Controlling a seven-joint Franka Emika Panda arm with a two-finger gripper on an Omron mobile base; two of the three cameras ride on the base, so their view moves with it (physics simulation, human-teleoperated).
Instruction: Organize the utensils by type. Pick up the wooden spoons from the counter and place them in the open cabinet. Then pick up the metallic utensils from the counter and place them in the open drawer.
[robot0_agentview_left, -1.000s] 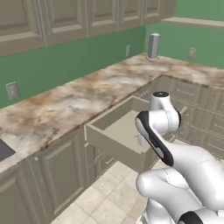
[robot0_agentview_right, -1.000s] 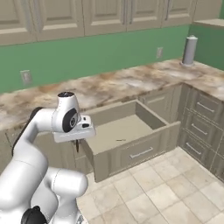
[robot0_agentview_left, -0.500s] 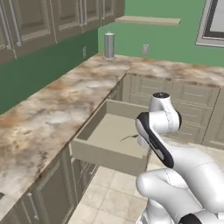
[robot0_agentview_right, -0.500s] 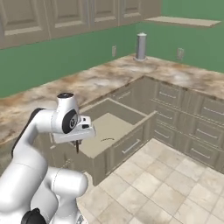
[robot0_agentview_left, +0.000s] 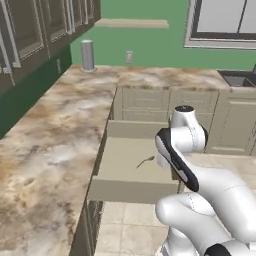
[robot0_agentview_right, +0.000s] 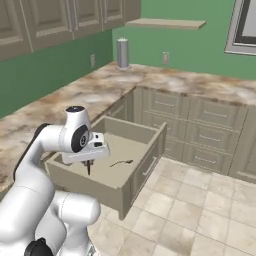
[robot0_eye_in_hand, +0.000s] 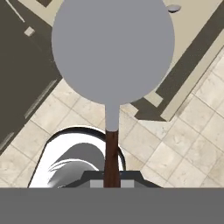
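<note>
Gripping a metal utensil with a round grey head (robot0_eye_in_hand: 113, 50) and dark handle, clamped tight at the handle's lower end. Gripper (robot0_agentview_right: 89, 167) hanging just above the near left corner of the open drawer (robot0_agentview_right: 145, 167), the utensil held roughly level. One grey spoon (robot0_agentview_right: 121, 162) already lying flat on the tan drawer floor (robot0_agentview_left: 127, 160), near the middle, also showing in the left base view (robot0_agentview_left: 146, 160). Counter (robot0_agentview_left: 45, 150) bare of utensils as far as visible; no wooden spoons anywhere on the marbled top, so probably already put away, though the cabinet inside cannot be checked from these views. Grey cylinder (robot0_agentview_left: 88, 55) standing at the far end of the counter, well apart from the work. Judged near the end: one metal piece delivered, the second held over the drawer and not yet set down. Left to do: lowering and releasing inside the drawer walls, clear of the front edge.
</note>
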